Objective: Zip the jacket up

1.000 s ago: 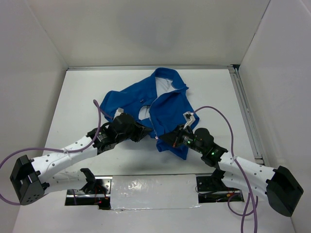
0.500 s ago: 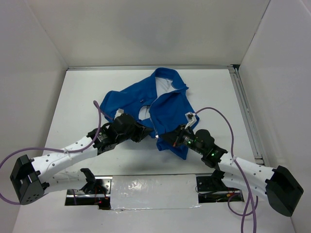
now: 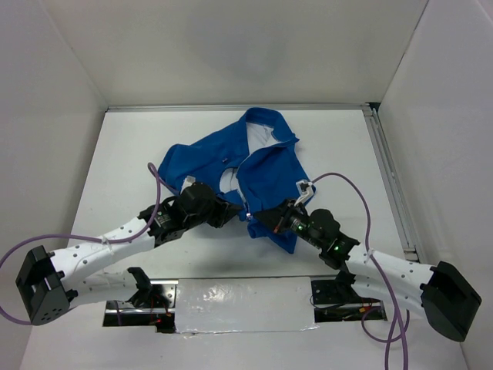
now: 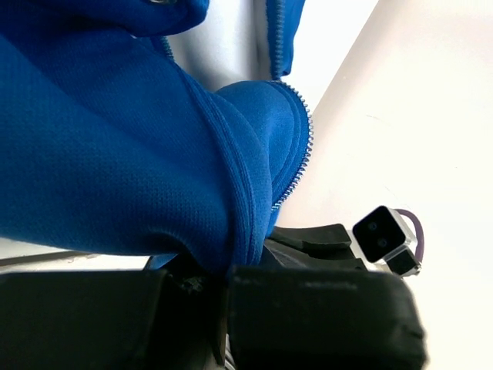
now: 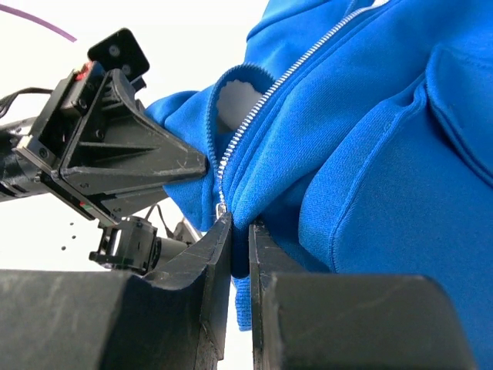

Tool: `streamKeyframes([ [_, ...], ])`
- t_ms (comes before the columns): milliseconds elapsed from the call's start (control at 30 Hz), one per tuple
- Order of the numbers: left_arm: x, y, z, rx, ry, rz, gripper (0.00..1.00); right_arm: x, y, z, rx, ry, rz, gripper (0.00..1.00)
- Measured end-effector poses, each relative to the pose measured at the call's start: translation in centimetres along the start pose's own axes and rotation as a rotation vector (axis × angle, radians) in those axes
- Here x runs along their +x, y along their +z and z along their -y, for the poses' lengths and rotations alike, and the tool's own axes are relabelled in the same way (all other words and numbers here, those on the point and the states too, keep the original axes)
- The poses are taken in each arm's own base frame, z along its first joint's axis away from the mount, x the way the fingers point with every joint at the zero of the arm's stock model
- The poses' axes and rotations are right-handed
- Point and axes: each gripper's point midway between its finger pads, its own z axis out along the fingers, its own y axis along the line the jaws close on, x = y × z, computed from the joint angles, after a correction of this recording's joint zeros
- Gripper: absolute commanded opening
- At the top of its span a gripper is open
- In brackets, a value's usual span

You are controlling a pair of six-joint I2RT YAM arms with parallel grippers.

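Note:
The blue jacket point(image 3: 258, 158) lies crumpled in the middle of the table, its front partly open with white lining showing. My left gripper point(image 3: 229, 211) is shut on the jacket's point(image 4: 115, 154) bottom hem on the left side of the zipper point(image 4: 305, 154). My right gripper point(image 3: 259, 219) is shut on a fold of the jacket point(image 5: 370, 154) right beside the lower end of the zipper point(image 5: 266, 104), where a small metal piece point(image 5: 221, 208) sits against the left finger. The two grippers face each other closely at the hem, and the left gripper point(image 5: 131, 166) fills the left of the right wrist view.
White walls enclose the white table point(image 3: 123, 169) on three sides. A metal rail point(image 3: 389, 181) runs along its right edge. Purple cables point(image 3: 350, 189) arc over both arms. A taped strip point(image 3: 243, 304) lies between the arm bases.
Both grippers have hardly moved, and the jacket looks the same. Both grips are unchanged.

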Motion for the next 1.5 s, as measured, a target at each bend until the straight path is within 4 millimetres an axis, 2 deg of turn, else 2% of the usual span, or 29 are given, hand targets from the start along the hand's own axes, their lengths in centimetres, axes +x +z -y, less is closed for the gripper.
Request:
streamKeyframes([
  [233, -0.3, -0.5, -0.3, 0.002, -0.025, 0.013, 0.00, -1.3, -1.0, -0.7, -0.026, -0.022, 0.065, 0.00],
  [767, -0.9, -0.5, 2.5, 0.111, -0.082, 0.050, 0.00, -0.5, -1.2, -0.6, -0.033, -0.071, 0.048, 0.00],
  [1000, -0.9, -0.5, 2.8, 0.119, -0.088, 0.052, 0.00, -0.4, -1.0, -0.7, -0.037, -0.067, 0.041, 0.00],
  [1500, -0.9, -0.3, 2.7, 0.116, -0.089, 0.051, 0.00, -1.4, -1.0, -0.7, -0.027, -0.057, 0.092, 0.00],
])
